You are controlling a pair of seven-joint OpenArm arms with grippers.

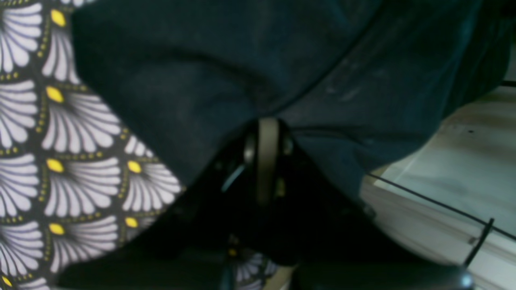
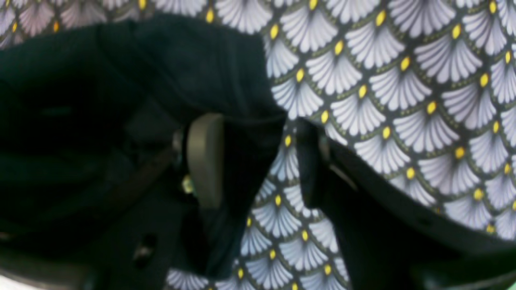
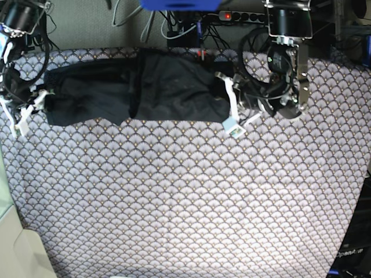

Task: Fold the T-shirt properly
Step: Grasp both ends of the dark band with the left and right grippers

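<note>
The T-shirt (image 3: 139, 90) lies as a long dark band across the far side of the counter (image 3: 185, 197), on the scalloped cloth, already doubled lengthwise by the look of it. The left claw (image 1: 262, 133) is pressed together, pinching the shirt's edge at one end. At the other end the right claw (image 2: 258, 157) stands spread, with a flap of shirt hanging against one of its fingers (image 2: 205, 157); it does not grip.

The cloth looks soft, limp and light. It will sag, crease and trail wherever unsupported, so I judge it best taken at the corners or hem, through all layers at once. A pinch on one layer would likely pull the fold apart.
</note>
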